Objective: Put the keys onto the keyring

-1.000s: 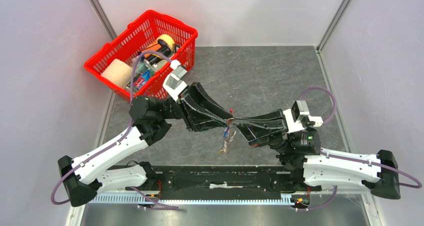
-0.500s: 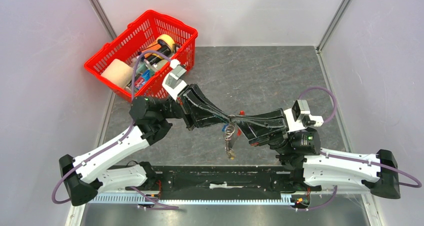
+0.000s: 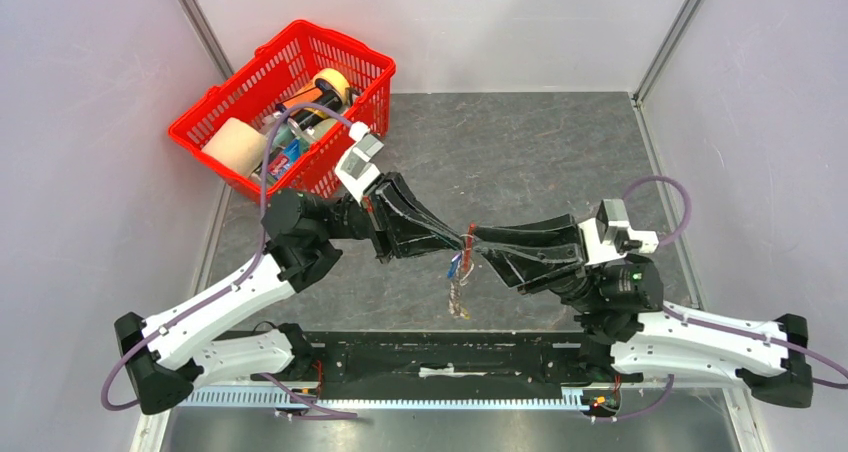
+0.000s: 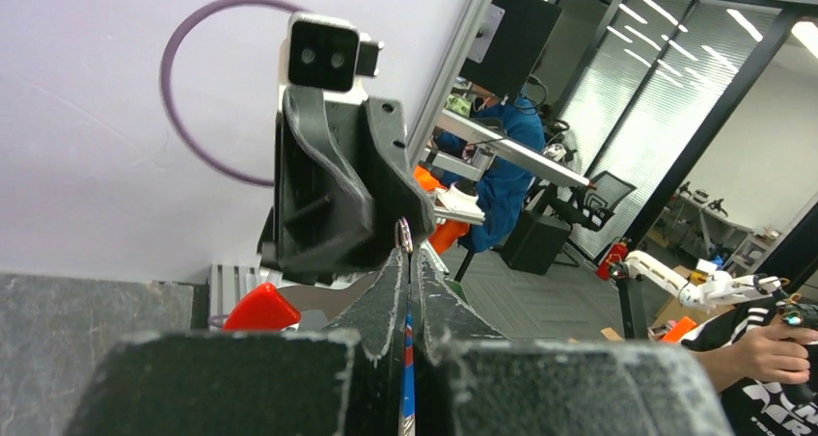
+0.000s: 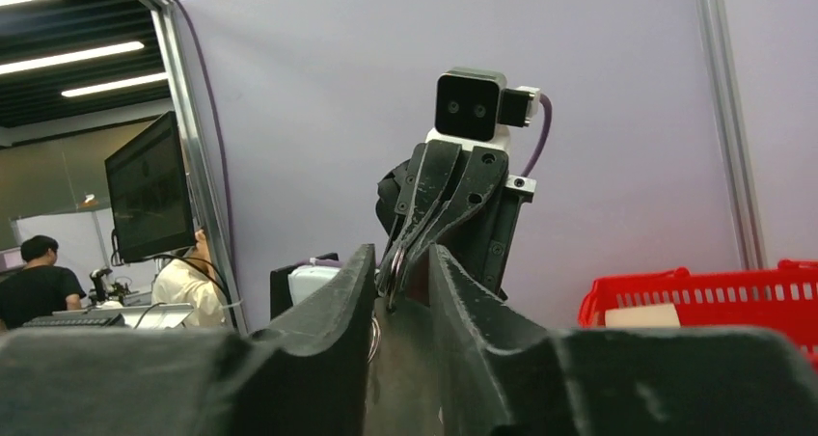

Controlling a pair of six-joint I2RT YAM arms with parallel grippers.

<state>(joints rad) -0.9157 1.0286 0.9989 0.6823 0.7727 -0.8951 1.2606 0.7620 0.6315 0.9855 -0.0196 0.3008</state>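
Observation:
Above the middle of the table my left gripper (image 3: 465, 240) and right gripper (image 3: 476, 245) meet tip to tip. The keyring (image 3: 459, 290), a small red piece with a bunch of silvery metal pieces, hangs below them. The blue-headed keys (image 3: 455, 265) dangle at the top of that bunch. In the left wrist view my left gripper (image 4: 409, 251) is shut, a silvery ring (image 4: 405, 233) poking from its tips, a thin blue strip (image 4: 408, 354) in the slit and a red piece (image 4: 260, 311) beside it. My right gripper (image 5: 400, 255) stands open around the left fingertips and the ring (image 5: 393, 262).
A red basket (image 3: 215, 107) with a sponge, tape roll and other items sits at the back left, close behind the left arm's wrist. Metal frame posts and pale walls bound the grey table (image 3: 540, 152) on both sides.
The left gripper has closed on the ring while the right gripper has opened and let go. The hanging bunch swung and now dangles from the left fingertips. The right arm shifted slightly right.

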